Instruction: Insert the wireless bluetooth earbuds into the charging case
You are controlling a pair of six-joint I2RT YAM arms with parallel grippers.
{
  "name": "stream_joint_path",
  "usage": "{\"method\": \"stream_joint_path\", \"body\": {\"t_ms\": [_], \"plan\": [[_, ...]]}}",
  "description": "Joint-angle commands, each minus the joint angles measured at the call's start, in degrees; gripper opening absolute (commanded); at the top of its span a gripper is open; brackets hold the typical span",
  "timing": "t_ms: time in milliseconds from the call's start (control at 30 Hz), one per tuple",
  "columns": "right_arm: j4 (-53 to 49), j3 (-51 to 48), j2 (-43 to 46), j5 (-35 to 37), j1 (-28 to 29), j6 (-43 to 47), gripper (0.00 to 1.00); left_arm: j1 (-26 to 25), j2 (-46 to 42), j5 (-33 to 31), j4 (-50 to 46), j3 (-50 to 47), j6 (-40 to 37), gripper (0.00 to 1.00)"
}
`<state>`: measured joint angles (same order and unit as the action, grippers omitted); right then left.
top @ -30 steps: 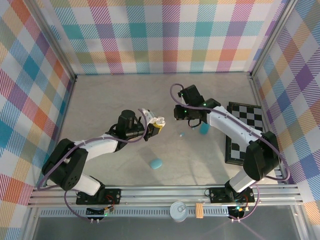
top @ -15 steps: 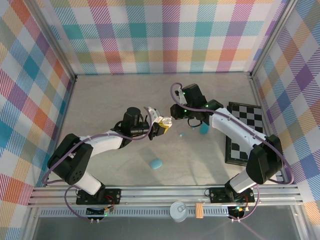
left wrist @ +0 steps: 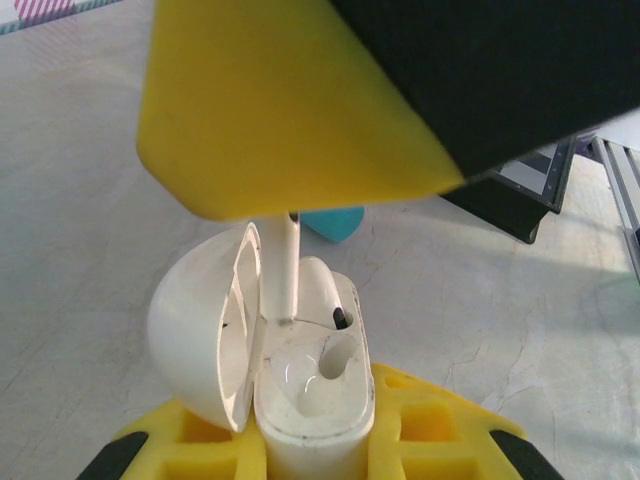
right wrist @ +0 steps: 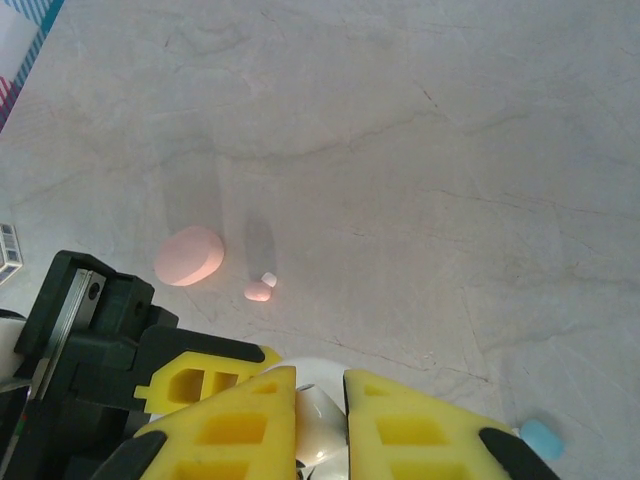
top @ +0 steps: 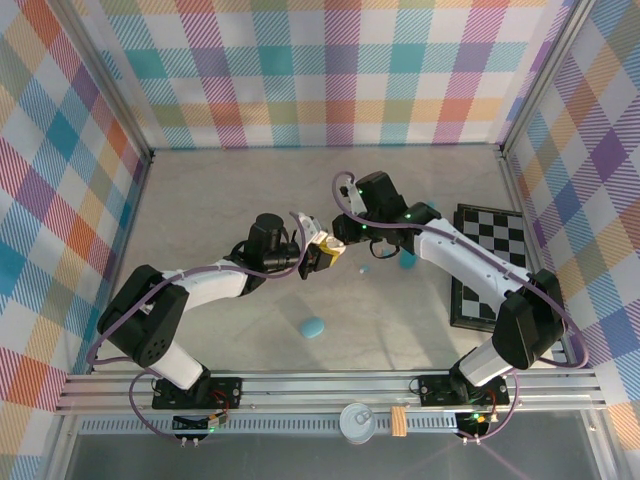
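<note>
The right gripper point(right wrist: 320, 405), its yellow foam pads point(right wrist: 235, 420) pinched on 1 small white plastic earbud point(left wrist: 284, 275), has swung left over the last second. Meanwhile the left gripper point(top: 327, 252), clamped on the open white pebble-shaped charging case point(left wrist: 310, 400), carried it across to meet it, so seating looks begun. The earbud's long axis stands upright in the left wrist view, rounded head towards the pads, stem low at the case's mouth; 1 tiny pink earbud point(right wrist: 258, 292) lies beside a pink pebble-shaped case point(right wrist: 189, 255) on the grey table point(right wrist: 450, 150).
</note>
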<state>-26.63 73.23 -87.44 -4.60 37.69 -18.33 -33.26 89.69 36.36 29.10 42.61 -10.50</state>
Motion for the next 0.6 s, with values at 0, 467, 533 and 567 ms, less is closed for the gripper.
{"method": "stream_joint_path", "body": {"t_ms": [0,467,533,567], "plan": [[-0.64,0.68,-0.36,-0.6,0.67,1.31,0.16,-0.23,0.13,0.1,1.57,1.77,0.5,0.0],[-5.31,2.51,-1.06,1.38,2.06,5.49,0.16,-0.23,-1.98,-0.94,1.15,0.27,-0.34,0.0],[-5.77,2.92,-1.41,2.58,2.3,5.74,0.16,-0.23,-2.12,-0.85,1.26,0.16,-0.37,0.0],[-5.84,3.1,-1.51,2.9,2.3,5.97,0.16,-0.23,-2.29,-0.77,1.37,0.02,-0.39,0.0]]}}
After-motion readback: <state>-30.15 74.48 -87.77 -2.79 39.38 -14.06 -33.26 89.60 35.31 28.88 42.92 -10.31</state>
